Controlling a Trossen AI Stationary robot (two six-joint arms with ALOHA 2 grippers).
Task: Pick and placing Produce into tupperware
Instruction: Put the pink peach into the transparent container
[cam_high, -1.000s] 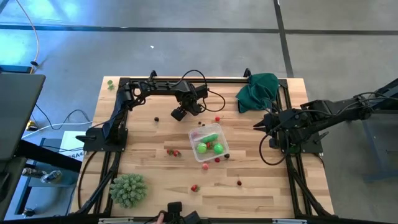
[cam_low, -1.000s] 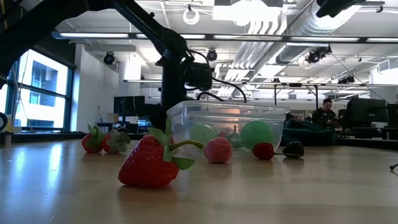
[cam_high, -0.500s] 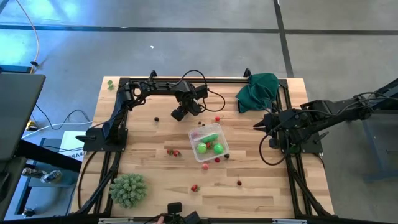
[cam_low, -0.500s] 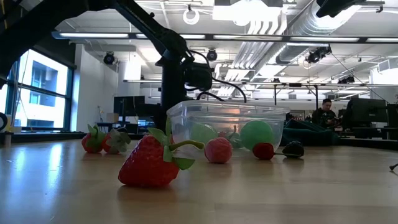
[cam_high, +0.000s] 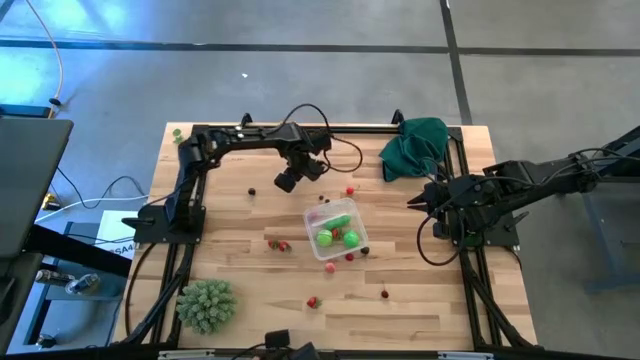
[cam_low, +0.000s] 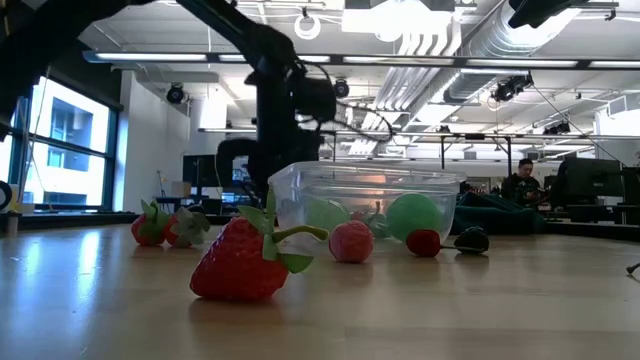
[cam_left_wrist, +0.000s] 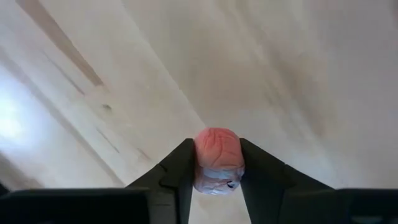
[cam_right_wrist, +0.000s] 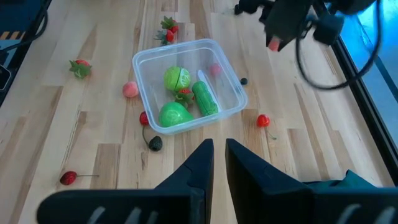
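Gripping a small pink rounded toy fruit (cam_left_wrist: 217, 158) in our left gripper (cam_left_wrist: 216, 163) fingers near the tabletop's far edge, right gripper (cam_right_wrist: 215, 163) idle and clenched, we judge the next move is carrying it over the clear plastic tupperware box (cam_high: 358, 222).

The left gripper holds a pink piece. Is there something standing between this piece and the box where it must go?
Nothing visible does. The left gripper is shut on the pink piece, above bare table on the far-left side of the box. The box is open on top, and only wood and a small dark berry lie between them.
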